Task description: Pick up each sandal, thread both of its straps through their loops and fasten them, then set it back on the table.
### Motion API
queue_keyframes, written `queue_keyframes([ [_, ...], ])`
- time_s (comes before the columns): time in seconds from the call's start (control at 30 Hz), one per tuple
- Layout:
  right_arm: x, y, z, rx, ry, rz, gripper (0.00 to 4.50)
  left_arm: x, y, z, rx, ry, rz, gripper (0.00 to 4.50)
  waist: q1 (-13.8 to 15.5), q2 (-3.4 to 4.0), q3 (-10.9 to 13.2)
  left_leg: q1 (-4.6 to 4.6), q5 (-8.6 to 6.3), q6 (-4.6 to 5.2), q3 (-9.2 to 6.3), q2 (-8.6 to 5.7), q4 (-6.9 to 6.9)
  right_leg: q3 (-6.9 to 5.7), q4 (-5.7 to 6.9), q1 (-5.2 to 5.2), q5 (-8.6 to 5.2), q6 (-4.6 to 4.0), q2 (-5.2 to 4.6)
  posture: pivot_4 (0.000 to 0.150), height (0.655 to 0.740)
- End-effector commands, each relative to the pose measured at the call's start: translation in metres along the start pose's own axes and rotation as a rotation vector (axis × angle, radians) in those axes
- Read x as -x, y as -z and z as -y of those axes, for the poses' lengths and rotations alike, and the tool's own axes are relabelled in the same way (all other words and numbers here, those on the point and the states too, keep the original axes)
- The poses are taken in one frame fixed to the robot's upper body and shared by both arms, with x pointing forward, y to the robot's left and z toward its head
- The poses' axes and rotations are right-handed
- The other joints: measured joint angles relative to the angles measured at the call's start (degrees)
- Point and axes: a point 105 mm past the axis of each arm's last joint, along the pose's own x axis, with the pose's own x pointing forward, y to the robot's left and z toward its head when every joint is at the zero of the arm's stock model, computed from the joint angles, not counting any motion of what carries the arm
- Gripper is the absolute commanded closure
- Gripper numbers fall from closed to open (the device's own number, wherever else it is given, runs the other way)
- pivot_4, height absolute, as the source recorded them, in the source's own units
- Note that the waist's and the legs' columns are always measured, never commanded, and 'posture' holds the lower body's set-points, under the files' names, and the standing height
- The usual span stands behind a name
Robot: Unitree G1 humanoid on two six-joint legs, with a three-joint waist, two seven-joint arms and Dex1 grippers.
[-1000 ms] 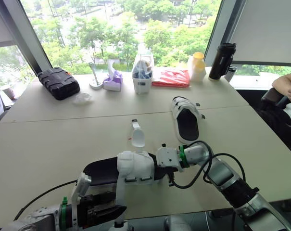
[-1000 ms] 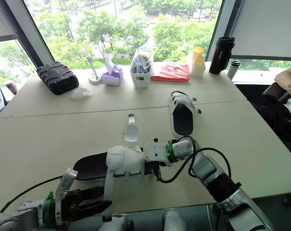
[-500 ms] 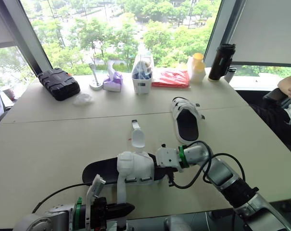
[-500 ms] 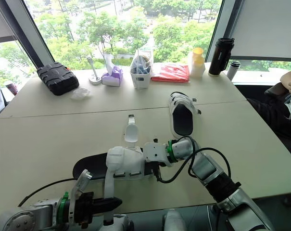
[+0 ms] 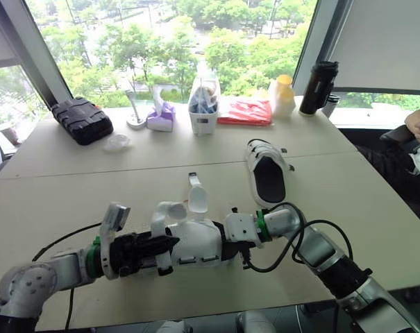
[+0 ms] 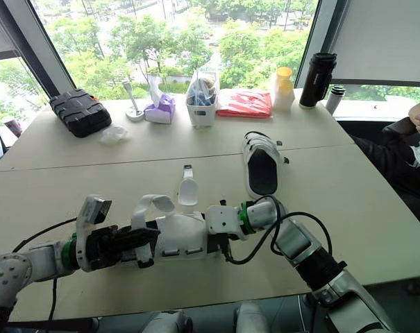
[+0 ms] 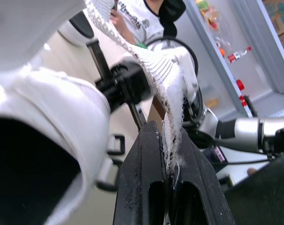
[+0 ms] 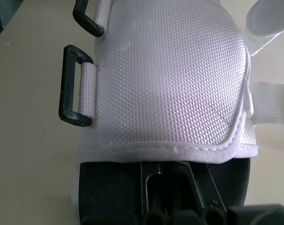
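One white sandal with a black sole [image 5: 199, 239] lies near the table's front edge. My right gripper [image 5: 225, 243] is shut on the end of its sole [image 8: 113, 187]. In the right wrist view, two black loops [image 8: 76, 86] stand at the side of its white mesh upper. My left gripper [image 5: 168, 243] is at the sandal's left side, shut on the frayed end of a white strap [image 7: 172, 98], which arcs up over the upper [image 5: 164, 208]. Its other strap [image 5: 198, 198] sticks out from the far side. The second sandal [image 5: 269, 173] rests further back, to the right.
Along the window stand a black case [image 5: 82, 119], a tissue box [image 5: 162, 116], a white container [image 5: 203, 111], a red packet [image 5: 246, 111], a yellow-capped bottle [image 5: 282, 95] and a black flask [image 5: 315, 87]. A person's arm [image 5: 418, 125] shows at the far right.
My left gripper was open at the table's edge by the dangling strap. It shut on the strap and carried it up, so the strap now arcs over the sandal. The right arm stayed still.
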Motion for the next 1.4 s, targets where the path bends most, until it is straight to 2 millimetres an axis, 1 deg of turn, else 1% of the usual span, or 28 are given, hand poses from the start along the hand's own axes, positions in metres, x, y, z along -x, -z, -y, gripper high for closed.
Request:
queue_keyframes([
  [0.03,-0.011,0.040,-0.028,-0.122,-0.098,-0.136,4.50,-0.013,-0.015,-0.007,-0.026,0.014,0.015,4.43,0.0,-0.01,0.0,0.01,0.00,0.00,0.00,0.00,0.01,0.00,0.01,0.01,0.01,0.00,0.00,0.150,0.7400],
  [0.13,-0.011,0.040,-0.028,-0.121,-0.097,-0.136,4.50,-0.022,-0.016,-0.014,-0.016,0.024,0.007,4.43,-0.2,0.00,0.0,0.04,0.00,-0.01,0.02,0.00,0.00,0.01,0.01,0.02,0.00,0.00,0.02,0.150,0.7400],
  [0.27,-0.011,0.040,-0.029,-0.120,-0.094,-0.137,4.50,-0.032,-0.011,-0.015,0.012,0.064,-0.019,4.43,-0.2,-0.01,0.0,0.03,0.00,-0.01,0.01,0.03,-0.02,0.02,0.01,0.00,0.01,0.00,0.05,0.150,0.7400],
  [0.47,-0.009,0.041,-0.030,-0.123,-0.090,-0.142,4.50,-0.032,0.005,-0.002,0.071,0.152,-0.087,4.43,-0.2,-0.01,0.0,0.03,0.00,-0.01,0.01,0.05,-0.02,0.02,0.01,0.00,0.00,0.01,0.06,0.150,0.7400],
  [0.57,-0.010,0.041,-0.031,-0.122,-0.090,-0.143,4.50,-0.032,0.008,-0.001,0.068,0.154,-0.095,4.43,-0.2,-0.01,0.0,0.03,0.00,-0.01,0.01,0.06,-0.02,0.02,0.01,0.00,-0.01,0.01,0.06,0.150,0.7400],
  [0.7,-0.010,0.039,-0.031,-0.120,-0.091,-0.137,4.50,-0.034,0.019,-0.003,0.025,0.139,-0.121,4.43,-0.2,-0.01,0.0,0.03,0.00,-0.02,0.01,0.06,-0.02,0.02,0.01,0.00,-0.01,0.00,0.06,0.150,0.7400],
  [0.97,-0.011,0.038,-0.032,-0.118,-0.096,-0.135,4.50,-0.038,0.009,-0.008,-0.014,0.137,-0.084,4.43,-0.1,-0.02,0.0,0.01,-0.01,-0.03,0.00,0.07,-0.02,0.02,0.00,-0.01,-0.01,0.00,0.06,0.150,0.7400],
  [1.1,-0.011,0.039,-0.032,-0.118,-0.096,-0.139,4.50,-0.038,-0.001,-0.008,-0.012,0.148,-0.062,4.43,-0.1,-0.04,0.0,0.01,-0.01,-0.03,0.00,0.08,-0.02,0.01,0.00,-0.01,-0.02,0.01,0.06,0.150,0.7400],
  [1.27,-0.010,0.039,-0.033,-0.116,-0.097,-0.143,4.50,-0.037,-0.003,-0.011,-0.011,0.140,-0.063,4.43,-0.1,-0.03,0.0,0.01,-0.01,-0.03,0.01,0.07,-0.03,0.01,0.00,-0.02,-0.02,0.01,0.06,0.150,0.7400],
  [1.4,-0.010,0.040,-0.034,-0.118,-0.098,-0.144,4.50,-0.035,-0.001,-0.013,0.000,0.133,-0.076,4.43,-0.1,-0.04,0.0,-0.01,-0.02,-0.04,0.00,0.08,-0.04,0.01,-0.01,-0.03,-0.02,0.02,0.06,0.150,0.7400],
])
